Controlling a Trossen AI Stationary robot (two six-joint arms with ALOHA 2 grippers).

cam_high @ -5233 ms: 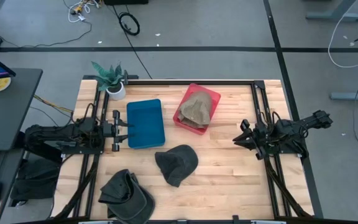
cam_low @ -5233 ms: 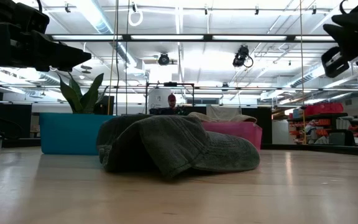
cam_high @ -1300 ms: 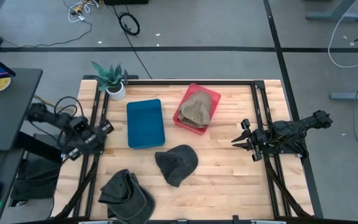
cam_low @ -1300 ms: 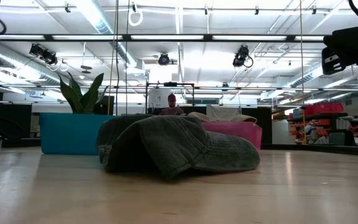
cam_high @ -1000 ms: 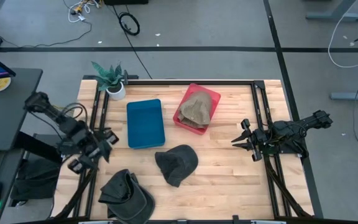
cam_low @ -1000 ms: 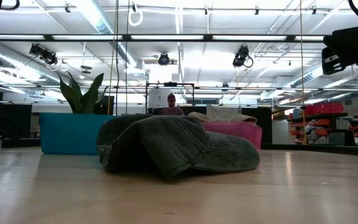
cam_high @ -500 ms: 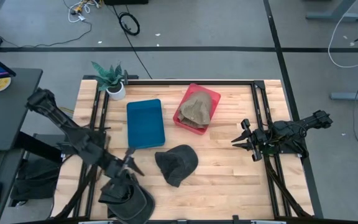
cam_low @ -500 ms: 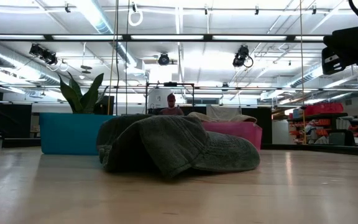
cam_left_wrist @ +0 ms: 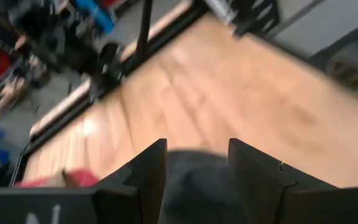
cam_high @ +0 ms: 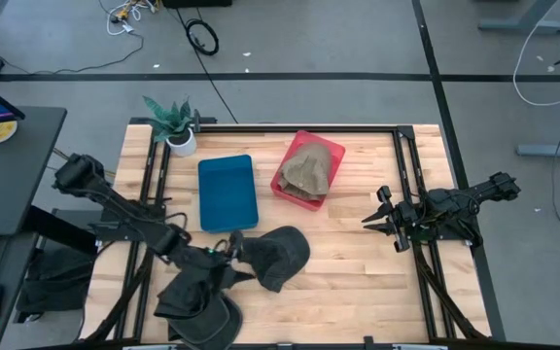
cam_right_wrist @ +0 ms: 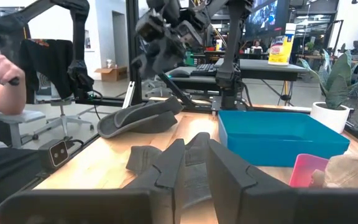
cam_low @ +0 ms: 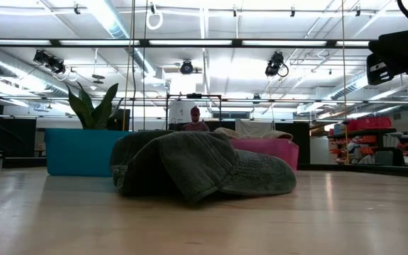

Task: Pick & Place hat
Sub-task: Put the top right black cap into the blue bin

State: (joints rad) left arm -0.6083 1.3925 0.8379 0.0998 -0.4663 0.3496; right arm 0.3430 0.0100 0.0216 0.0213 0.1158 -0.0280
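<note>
Wooden table under a bright workshop ceiling. Tan hat already in the red bin; blue bin bare. Dark hat mid-table, another dark hat at the front-left edge. Left tool, fingers spread, over the mid-table hat; nothing gripped yet. Right tool waiting at the right edge, fingers close together, nothing between them.

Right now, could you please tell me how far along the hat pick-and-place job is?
Done: a tan hat already lies in the red bin. In hand: the left pincer, open, is over the table between the two dark hats, beside the middle dark hat; nothing is gripped yet. Left: that hat and the dark hat at the front edge lie on the table, and the blue bin is empty. The right pincer waits at the right side.
</note>
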